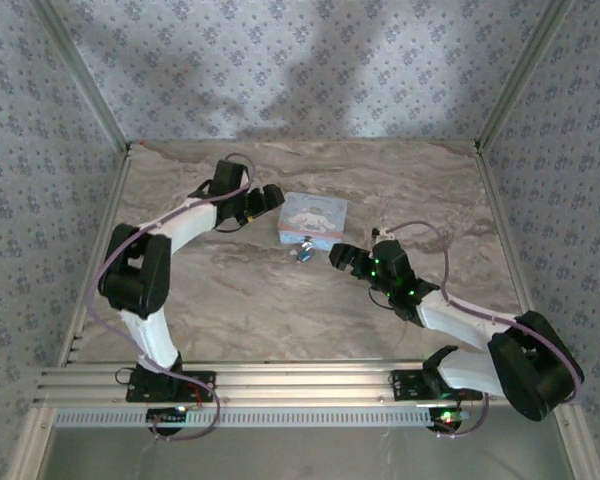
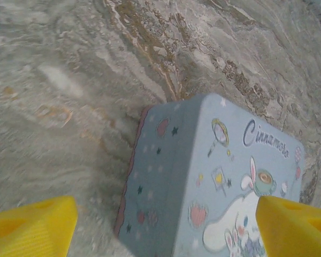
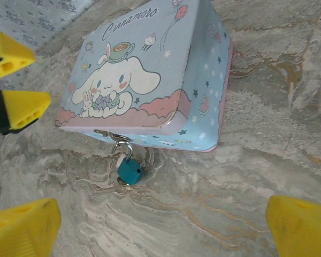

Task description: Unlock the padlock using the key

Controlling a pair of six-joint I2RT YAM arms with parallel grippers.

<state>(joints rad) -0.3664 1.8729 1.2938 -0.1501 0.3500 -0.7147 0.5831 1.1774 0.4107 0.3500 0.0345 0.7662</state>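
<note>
The small teal padlock, silvery shackle hooked to the tin, rests on the tabletop.

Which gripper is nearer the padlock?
Right. The right gripper hovers just right of the padlock, open toward it; the left gripper sits at the far left corner of the tin.

The padlock lies on the table just before the tin.
</note>
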